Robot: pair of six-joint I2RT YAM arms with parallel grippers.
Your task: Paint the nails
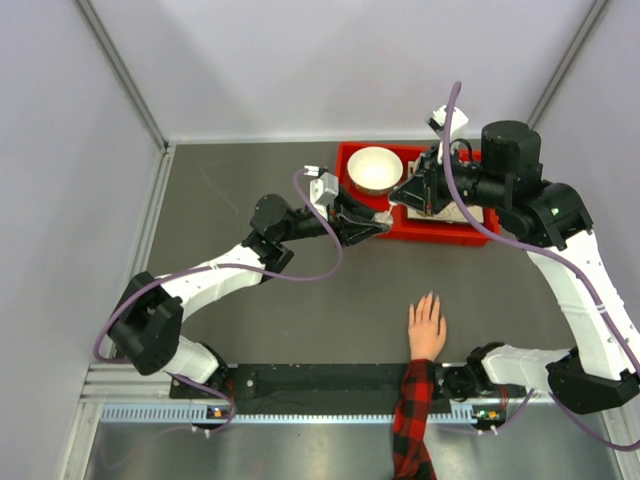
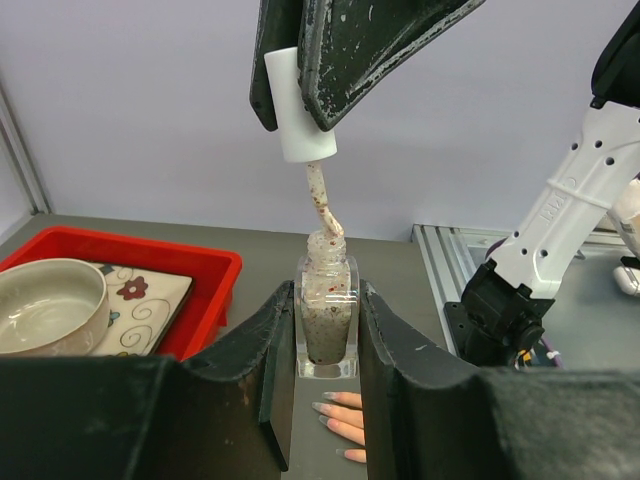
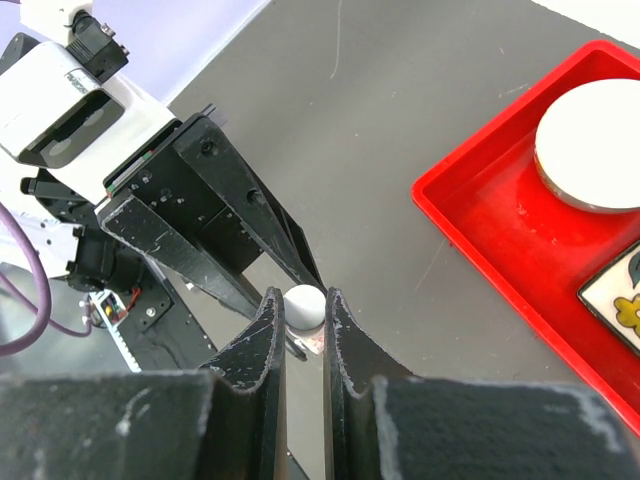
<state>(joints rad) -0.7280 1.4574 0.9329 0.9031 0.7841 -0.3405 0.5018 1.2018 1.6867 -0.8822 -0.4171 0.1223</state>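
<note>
A light-skinned hand with a red-and-black plaid sleeve lies flat on the table near the front edge. Its pale nails point toward the back of the table. In the left wrist view the nails show below the bottle. My left gripper is shut on a clear polish bottle and holds it above the table, in front of the red tray. My right gripper is shut on the white cap. The cap's speckled brush stem reaches down into the bottle's neck.
The red tray at the back holds a cream bowl and a patterned tile. The right arm's base and a metal rail lie along the near edge, beside the hand.
</note>
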